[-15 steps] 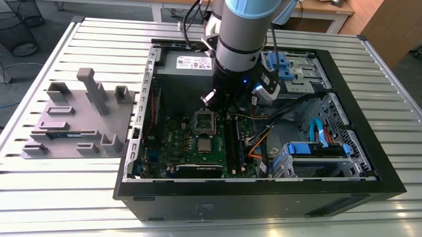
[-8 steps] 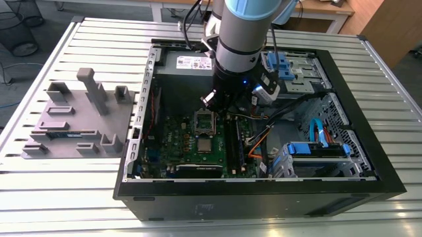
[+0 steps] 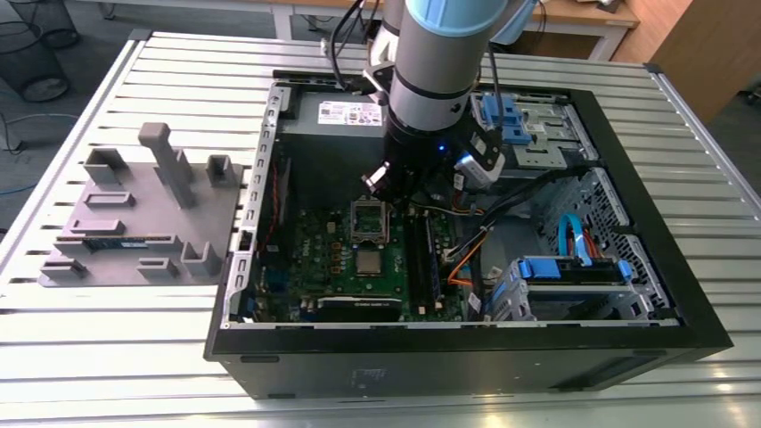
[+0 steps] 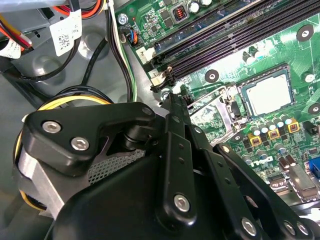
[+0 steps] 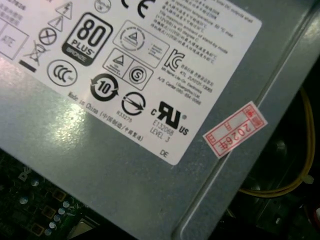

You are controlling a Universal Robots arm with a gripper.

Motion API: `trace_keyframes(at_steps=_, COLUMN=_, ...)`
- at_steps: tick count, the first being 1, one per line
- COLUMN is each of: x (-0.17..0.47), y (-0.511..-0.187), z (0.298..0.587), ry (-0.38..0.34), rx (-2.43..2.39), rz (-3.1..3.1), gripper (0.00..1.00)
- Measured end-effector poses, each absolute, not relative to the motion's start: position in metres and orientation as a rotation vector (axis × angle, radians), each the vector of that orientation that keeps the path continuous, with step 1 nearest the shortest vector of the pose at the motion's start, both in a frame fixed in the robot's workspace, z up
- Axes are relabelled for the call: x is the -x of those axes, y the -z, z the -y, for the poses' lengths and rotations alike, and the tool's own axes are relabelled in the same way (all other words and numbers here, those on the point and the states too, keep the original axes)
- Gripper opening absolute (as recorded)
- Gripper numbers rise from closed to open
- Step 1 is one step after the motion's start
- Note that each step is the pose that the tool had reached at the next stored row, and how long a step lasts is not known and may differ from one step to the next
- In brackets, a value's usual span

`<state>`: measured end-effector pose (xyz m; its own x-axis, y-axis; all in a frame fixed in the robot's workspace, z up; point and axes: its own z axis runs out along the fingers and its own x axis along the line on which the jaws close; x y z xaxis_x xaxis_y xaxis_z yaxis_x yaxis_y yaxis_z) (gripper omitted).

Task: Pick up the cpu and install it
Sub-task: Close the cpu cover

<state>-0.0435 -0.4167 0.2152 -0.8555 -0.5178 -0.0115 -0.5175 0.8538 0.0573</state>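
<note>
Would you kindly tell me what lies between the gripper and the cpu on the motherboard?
In the second wrist view, the opened silver socket frame lies between the gripper and the cpu.

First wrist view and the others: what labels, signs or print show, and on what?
White rectangular label on the grey metal power supply box, first wrist view: certification symbols, warning signs, small print.
Red-framed white sticker at the label's corner, same box: red stamped characters.
White paper tag among the cables, second wrist view: too small to read.
Exterior view: that label again, too small to read.
</note>
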Motion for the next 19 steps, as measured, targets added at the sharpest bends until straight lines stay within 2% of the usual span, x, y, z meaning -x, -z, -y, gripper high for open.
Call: trace_keyframes(at_steps=19, x=0.0412, y=-0.2108, z=0.4101, ry=0.092, rx=-0.951, rz=2.986, gripper=0.11)
